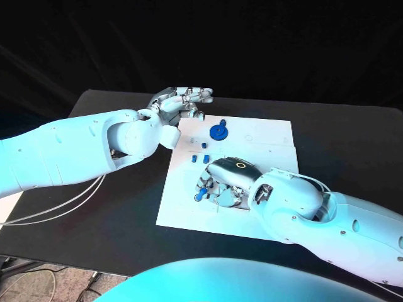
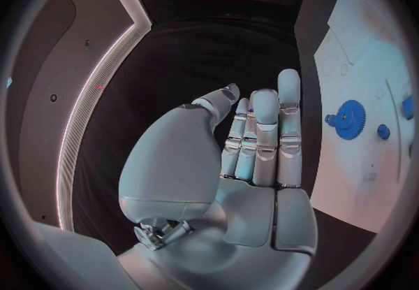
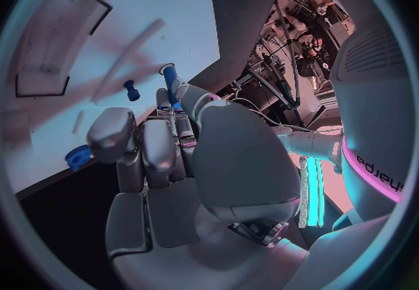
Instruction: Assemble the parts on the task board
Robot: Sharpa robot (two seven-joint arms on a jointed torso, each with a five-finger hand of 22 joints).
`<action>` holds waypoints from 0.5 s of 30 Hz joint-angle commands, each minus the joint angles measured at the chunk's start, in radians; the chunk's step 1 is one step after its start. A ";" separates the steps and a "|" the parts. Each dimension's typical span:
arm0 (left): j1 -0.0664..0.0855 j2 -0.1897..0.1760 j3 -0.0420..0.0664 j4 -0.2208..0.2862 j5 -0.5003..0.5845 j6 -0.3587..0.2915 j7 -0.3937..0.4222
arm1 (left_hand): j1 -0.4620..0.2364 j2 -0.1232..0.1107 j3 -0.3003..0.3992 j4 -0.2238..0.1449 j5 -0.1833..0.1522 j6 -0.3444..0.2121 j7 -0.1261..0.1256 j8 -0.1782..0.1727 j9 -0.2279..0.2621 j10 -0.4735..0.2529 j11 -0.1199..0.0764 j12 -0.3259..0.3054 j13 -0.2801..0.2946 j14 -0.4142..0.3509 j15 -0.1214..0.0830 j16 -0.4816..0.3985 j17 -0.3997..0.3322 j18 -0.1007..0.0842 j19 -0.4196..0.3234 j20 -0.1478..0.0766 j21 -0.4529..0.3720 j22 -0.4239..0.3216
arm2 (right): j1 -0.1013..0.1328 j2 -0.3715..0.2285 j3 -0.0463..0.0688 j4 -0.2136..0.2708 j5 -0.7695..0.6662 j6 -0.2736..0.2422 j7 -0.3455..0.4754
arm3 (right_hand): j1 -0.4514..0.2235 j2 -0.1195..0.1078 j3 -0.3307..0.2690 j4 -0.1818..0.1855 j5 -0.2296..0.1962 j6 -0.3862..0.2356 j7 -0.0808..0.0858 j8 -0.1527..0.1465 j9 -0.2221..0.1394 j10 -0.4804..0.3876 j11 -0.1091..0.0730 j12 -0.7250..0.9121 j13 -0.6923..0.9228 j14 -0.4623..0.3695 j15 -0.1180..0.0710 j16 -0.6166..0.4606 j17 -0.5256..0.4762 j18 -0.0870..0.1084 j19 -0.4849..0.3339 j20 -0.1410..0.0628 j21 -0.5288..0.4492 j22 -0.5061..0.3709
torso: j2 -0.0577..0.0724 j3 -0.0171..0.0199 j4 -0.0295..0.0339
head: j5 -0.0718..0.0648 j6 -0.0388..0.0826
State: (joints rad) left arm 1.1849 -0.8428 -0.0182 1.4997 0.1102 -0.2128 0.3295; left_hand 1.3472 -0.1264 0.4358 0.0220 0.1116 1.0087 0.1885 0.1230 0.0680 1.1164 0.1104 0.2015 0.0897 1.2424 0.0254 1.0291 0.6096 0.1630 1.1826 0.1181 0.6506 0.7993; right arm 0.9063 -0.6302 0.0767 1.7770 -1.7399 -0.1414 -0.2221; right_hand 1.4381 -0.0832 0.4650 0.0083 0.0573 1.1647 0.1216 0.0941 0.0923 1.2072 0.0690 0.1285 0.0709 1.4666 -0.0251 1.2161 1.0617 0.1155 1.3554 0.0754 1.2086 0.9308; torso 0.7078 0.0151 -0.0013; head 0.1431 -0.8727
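The white task board (image 1: 265, 135) lies in the middle of the black table. A blue gear (image 1: 219, 132) stands on its far part, and three small blue pegs (image 1: 199, 158) sit just nearer. My right hand (image 1: 227, 182) is over the board's near half and pinches a blue peg (image 3: 170, 77) at its fingertips; the peg (image 1: 199, 196) points down at the board. My left hand (image 1: 179, 100) hovers past the board's far left corner with its fingers (image 2: 262, 136) stretched out straight, holding nothing. The left wrist view shows the gear (image 2: 349, 119) beside that hand.
A rectangular recess (image 3: 61, 38) is cut into the board, and a lone blue peg (image 3: 131, 89) stands near my right hand's fingertips. White cables (image 1: 56, 204) hang under my left arm. Bare black table (image 1: 356, 138) lies to the right of the board.
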 commanded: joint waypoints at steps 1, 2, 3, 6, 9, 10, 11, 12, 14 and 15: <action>0.000 0.002 0.001 0.000 -0.003 0.020 0.004 | 0.009 0.004 -0.007 0.001 0.001 -0.006 -0.002 -0.002 -0.001 -0.010 0.000 0.003 0.000 -0.009 -0.001 -0.006 -0.001 0.019 0.001 0.005 -0.003 -0.001 | -0.004 0.006 -0.001 -0.004 -0.023 0.026 0.009 | -0.004 0.005 0.007 -0.001 0.006 -0.002 0.005 0.002 0.001 0.020 -0.011 0.002 0.001 0.028 -0.003 0.005 -0.002 -0.001 0.005 -0.004 0.003 0.000 | 0.000 -0.0001 -0.0002 | 0.001 0.000; 0.000 0.003 0.001 0.000 -0.003 0.020 0.004 | 0.009 0.004 -0.007 0.001 0.001 -0.006 -0.002 -0.002 -0.001 -0.010 0.000 0.003 0.000 -0.009 -0.001 -0.006 -0.001 0.019 0.001 0.005 -0.003 -0.001 | -0.004 0.007 -0.001 -0.005 -0.024 0.026 0.009 | -0.004 0.005 0.007 -0.001 0.006 -0.002 0.005 0.002 0.001 0.020 -0.011 0.002 0.001 0.028 -0.003 0.005 -0.002 -0.001 0.005 -0.004 0.003 0.000 | 0.000 -0.0002 -0.0002 | 0.001 0.000; 0.000 0.003 0.001 0.000 -0.003 0.020 0.004 | 0.009 0.004 -0.007 0.001 0.001 -0.006 -0.002 -0.002 -0.001 -0.010 0.000 0.003 0.000 -0.009 -0.001 -0.006 -0.001 0.019 0.001 0.005 -0.003 -0.001 | -0.004 0.008 -0.001 -0.007 -0.028 0.026 0.008 | -0.004 0.005 0.007 -0.001 0.006 -0.002 0.005 0.002 0.001 0.020 -0.011 0.002 0.001 0.028 -0.003 0.005 -0.002 -0.001 0.005 -0.004 0.003 0.000 | 0.000 0.0001 0.0000 | 0.000 0.000; 0.000 0.003 0.001 0.000 -0.003 0.021 0.004 | 0.009 0.004 -0.007 0.001 0.001 -0.006 -0.002 -0.002 -0.001 -0.010 0.000 0.003 0.000 -0.009 -0.001 -0.006 -0.001 0.019 0.001 0.005 -0.003 -0.001 | -0.006 0.014 -0.003 -0.014 -0.054 0.025 0.006 | -0.004 0.005 0.007 -0.001 0.006 -0.002 0.005 0.002 0.001 0.020 -0.011 0.002 0.001 0.028 -0.003 0.005 -0.002 -0.001 0.005 -0.004 0.003 0.000 | 0.000 0.0000 0.0003 | 0.001 0.000; 0.000 0.003 0.001 0.000 -0.003 0.021 0.004 | 0.009 0.004 -0.007 0.001 0.001 -0.006 -0.002 -0.002 -0.001 -0.010 0.000 0.003 0.000 -0.009 -0.001 -0.006 -0.001 0.019 0.001 0.005 -0.003 -0.001 | -0.007 0.018 -0.005 -0.022 -0.075 0.025 0.003 | -0.004 0.005 0.007 -0.001 0.006 -0.002 0.005 0.002 0.001 0.020 -0.011 0.002 0.001 0.028 -0.003 0.005 -0.002 -0.001 0.005 -0.004 0.003 0.000 | 0.000 -0.0001 0.0004 | 0.000 0.000; 0.000 0.003 0.001 0.000 -0.003 0.021 0.004 | 0.009 0.004 -0.007 0.001 0.001 -0.006 -0.002 -0.002 -0.001 -0.010 0.000 0.003 0.000 -0.009 -0.001 -0.006 -0.001 0.019 0.001 0.005 -0.003 -0.001 | -0.008 0.019 -0.005 -0.024 -0.081 0.026 0.001 | -0.004 0.005 0.007 -0.001 0.006 -0.002 0.005 0.002 0.001 0.020 -0.011 0.002 0.001 0.028 -0.003 0.005 -0.002 -0.001 0.005 -0.004 0.003 0.000 | 0.000 -0.0004 0.0006 | 0.001 0.000; 0.000 0.003 0.001 0.000 -0.003 0.021 0.004 | 0.009 0.004 -0.007 0.001 0.001 -0.006 -0.002 -0.002 -0.001 -0.010 0.000 0.003 0.000 -0.009 -0.001 -0.006 -0.001 0.019 0.001 0.005 -0.003 -0.001 | -0.008 0.020 -0.005 -0.025 -0.084 0.026 0.000 | -0.004 0.005 0.007 -0.001 0.006 -0.002 0.005 0.002 0.001 0.020 -0.011 0.002 0.001 0.028 -0.003 0.005 -0.002 -0.001 0.005 -0.004 0.003 0.000 | 0.000 -0.0003 0.0006 | 0.001 0.000; 0.000 0.003 0.001 0.000 -0.003 0.021 0.003 | 0.009 0.004 -0.007 0.001 0.001 -0.006 -0.002 -0.002 -0.001 -0.010 0.000 0.003 0.000 -0.009 -0.001 -0.006 -0.001 0.019 0.001 0.005 -0.003 -0.001 | -0.008 0.021 -0.006 -0.027 -0.088 0.027 -0.002 | -0.004 0.005 0.007 -0.001 0.006 -0.002 0.005 0.002 0.001 0.020 -0.011 0.001 0.001 0.028 -0.003 0.006 -0.001 -0.001 0.005 -0.004 0.003 0.000 | 0.000 -0.0002 0.0007 | 0.000 0.000; 0.000 0.003 0.001 0.000 -0.003 0.021 0.003 | 0.009 0.004 -0.007 0.001 0.001 -0.006 -0.002 -0.002 -0.001 -0.010 0.000 0.003 0.000 -0.009 -0.001 -0.006 -0.001 0.019 0.001 0.005 -0.003 -0.001 | -0.009 0.023 -0.007 -0.030 -0.101 0.030 -0.006 | -0.004 0.005 0.007 -0.001 0.006 -0.002 0.005 0.002 0.001 0.020 -0.011 0.001 0.001 0.028 -0.003 0.006 -0.001 -0.001 0.005 -0.004 0.003 0.000 | 0.000 -0.0003 0.0006 | 0.000 0.000; 0.000 0.003 0.001 0.000 -0.003 0.021 0.003 | 0.009 0.004 -0.007 0.001 0.001 -0.006 -0.002 -0.002 -0.001 -0.010 0.000 0.003 0.000 -0.009 -0.001 -0.006 -0.001 0.019 0.001 0.005 -0.003 -0.001 | -0.009 0.023 -0.007 -0.031 -0.107 0.031 -0.008 | -0.004 0.005 0.007 -0.001 0.006 -0.002 0.005 0.002 0.001 0.020 -0.011 0.001 0.001 0.028 -0.003 0.006 -0.001 -0.001 0.005 -0.004 0.003 0.000 | 0.000 -0.0004 0.0006 | -0.001 0.000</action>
State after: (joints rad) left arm 1.1848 -0.8416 -0.0182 1.4984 0.1102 -0.2110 0.3290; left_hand 1.3472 -0.1264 0.4358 0.0220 0.1116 1.0087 0.1885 0.1230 0.0680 1.1164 0.1104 0.2015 0.0897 1.2421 0.0251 1.0291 0.6097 0.1631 1.1826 0.1181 0.6506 0.7994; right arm 0.8993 -0.6074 0.0711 1.7491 -1.7959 -0.1330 -0.2228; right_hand 1.4367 -0.0848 0.4648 0.0082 0.0600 1.1638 0.1219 0.0939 0.0927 1.2072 0.0690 0.1269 0.0701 1.4666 -0.0251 1.2160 1.0616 0.1155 1.3554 0.0754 1.2085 0.9308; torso 0.7078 0.0151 -0.0008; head 0.1437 -0.8728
